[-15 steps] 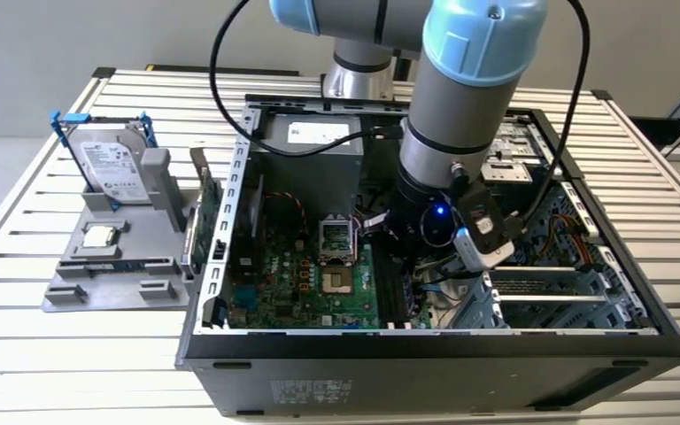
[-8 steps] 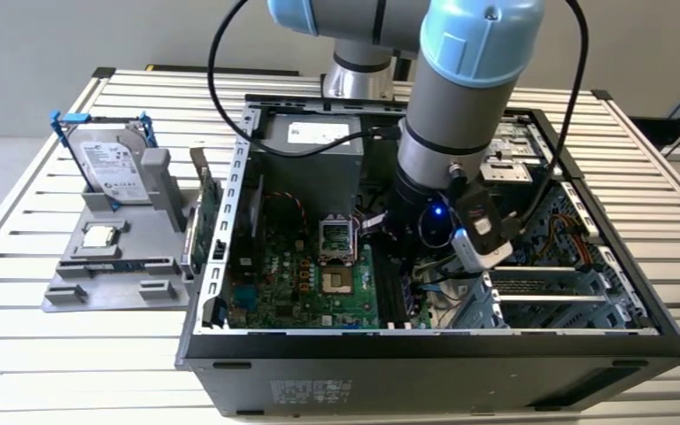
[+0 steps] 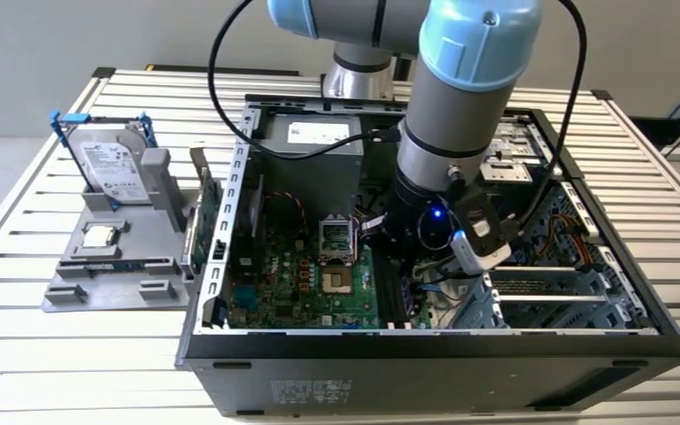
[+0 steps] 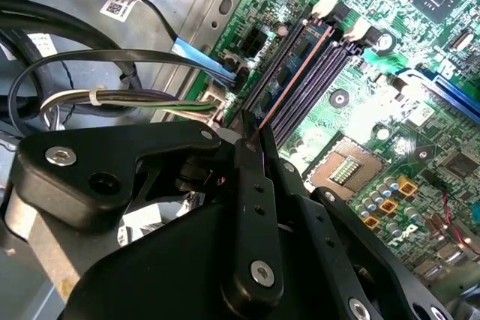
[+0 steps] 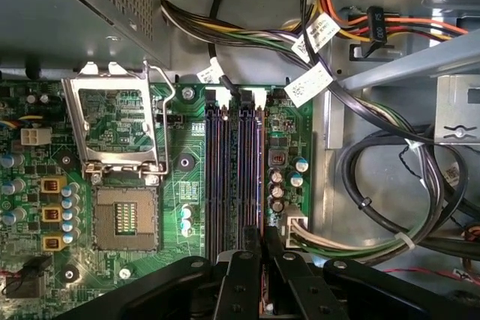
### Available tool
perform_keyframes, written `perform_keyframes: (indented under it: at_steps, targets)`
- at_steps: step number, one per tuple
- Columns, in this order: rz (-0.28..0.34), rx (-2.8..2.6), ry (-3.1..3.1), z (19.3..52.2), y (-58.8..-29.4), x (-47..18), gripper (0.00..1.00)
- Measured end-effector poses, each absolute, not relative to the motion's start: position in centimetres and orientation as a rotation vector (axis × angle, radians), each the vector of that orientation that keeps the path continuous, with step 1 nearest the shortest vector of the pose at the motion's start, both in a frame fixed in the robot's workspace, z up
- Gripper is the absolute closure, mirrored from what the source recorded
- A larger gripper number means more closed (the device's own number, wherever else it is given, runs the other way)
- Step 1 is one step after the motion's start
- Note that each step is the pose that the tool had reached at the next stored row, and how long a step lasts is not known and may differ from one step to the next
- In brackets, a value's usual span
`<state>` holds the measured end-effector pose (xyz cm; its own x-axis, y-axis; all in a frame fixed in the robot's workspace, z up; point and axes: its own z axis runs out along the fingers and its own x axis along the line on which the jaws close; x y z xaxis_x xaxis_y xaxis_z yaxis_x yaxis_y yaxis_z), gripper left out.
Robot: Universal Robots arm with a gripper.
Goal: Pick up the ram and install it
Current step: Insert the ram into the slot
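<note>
Your hand (image 4: 251, 136) is lowered inside the open computer case (image 3: 435, 341), its black fingers (image 4: 251, 207) pressed together on the ram (image 4: 292, 73), which they pinch at its near end. Directly beneath and ahead of the hand, the stick stands on edge along the outermost of the motherboard's dark memory slots (image 5: 225, 162), apparently held lengthwise so that it lines up with the slot for seating. The ram appears as a long, thin blue-green board seen edge-on, its top edge a coppery line.

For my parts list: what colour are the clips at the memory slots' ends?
White clips, best in the first wrist view.
</note>
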<state>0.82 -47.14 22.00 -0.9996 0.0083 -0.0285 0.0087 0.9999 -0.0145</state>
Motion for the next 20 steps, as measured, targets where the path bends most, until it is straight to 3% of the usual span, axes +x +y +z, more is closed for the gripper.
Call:
perform_keyframes:
  at_steps: [20]
  targets:
    - [-0.023,0.013,3.114,21.98,-47.14,0.84,1.00]
